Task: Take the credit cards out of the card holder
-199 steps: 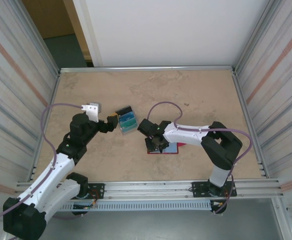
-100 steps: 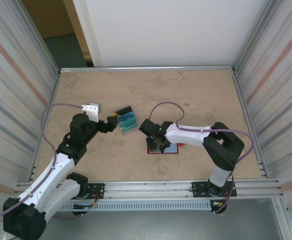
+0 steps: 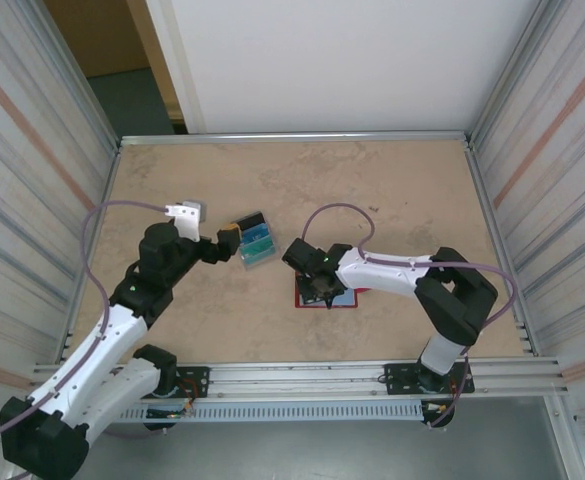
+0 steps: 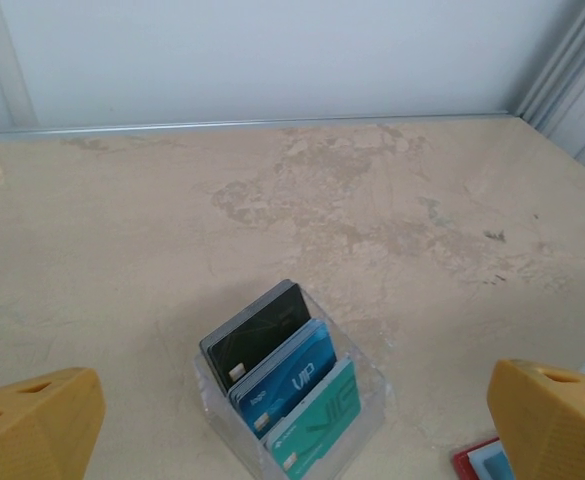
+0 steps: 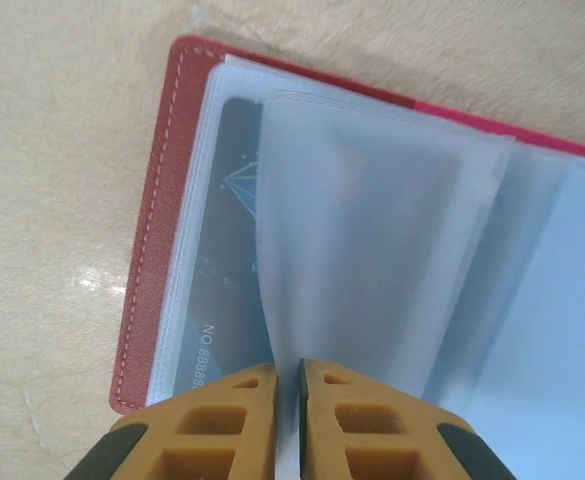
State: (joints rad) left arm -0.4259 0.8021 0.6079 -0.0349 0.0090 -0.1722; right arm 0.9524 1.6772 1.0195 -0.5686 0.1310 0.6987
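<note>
Toward the 9 o'clock side of the tan table in the overhead view, the left gripper hangs with its jaws spread wide and nothing between them. In the left wrist view its two orange fingers sit at the bottom corners. Just beyond that gripper, at its 3 o'clock in the overhead view, stands a clear card stand. It holds three cards upright in a row: a dark grey card at the back, a blue card in the middle and a teal card at the front. The stand touches neither finger. At about 4 o'clock from the stand, near the table's middle, the card holder lies open and flat, its dark-red cover down and its pale clear sleeves facing up. The right gripper is down on the holder's 9 o'clock half. In the right wrist view its fingers are pressed almost together with only a sliver between them, and the edge of one clear sleeve runs down into that sliver. It looks pinched, though the contact itself is hard to make out. A dark card with printed digits lies in the sleeve beneath, next to the stitched edge of the cover.
</note>
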